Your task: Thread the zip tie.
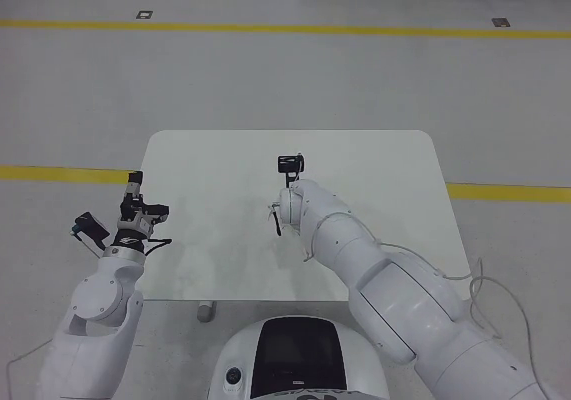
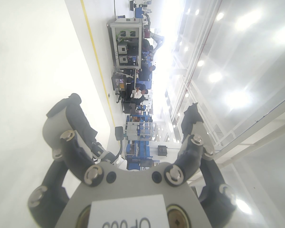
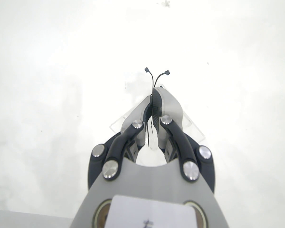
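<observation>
My right gripper point(image 3: 153, 96) is shut on two thin black zip tie strands point(image 3: 153, 81), low over the white table point(image 3: 61, 48). Their small square heads point(image 3: 167, 72) stick out past the fingertips, and the tails hang back between the fingers. In the top view the right gripper point(image 1: 278, 213) points down over the middle of the table point(image 1: 365, 170). My left gripper point(image 2: 133, 102) is open and holds nothing. It sits at the table's left edge point(image 1: 143, 200), pointing out toward the room.
A clear plastic plate point(image 3: 192, 125) lies flat on the table under the right gripper. A small grey object point(image 1: 205, 311) sits by the table's front edge. Yellow floor lines run behind and beside the table.
</observation>
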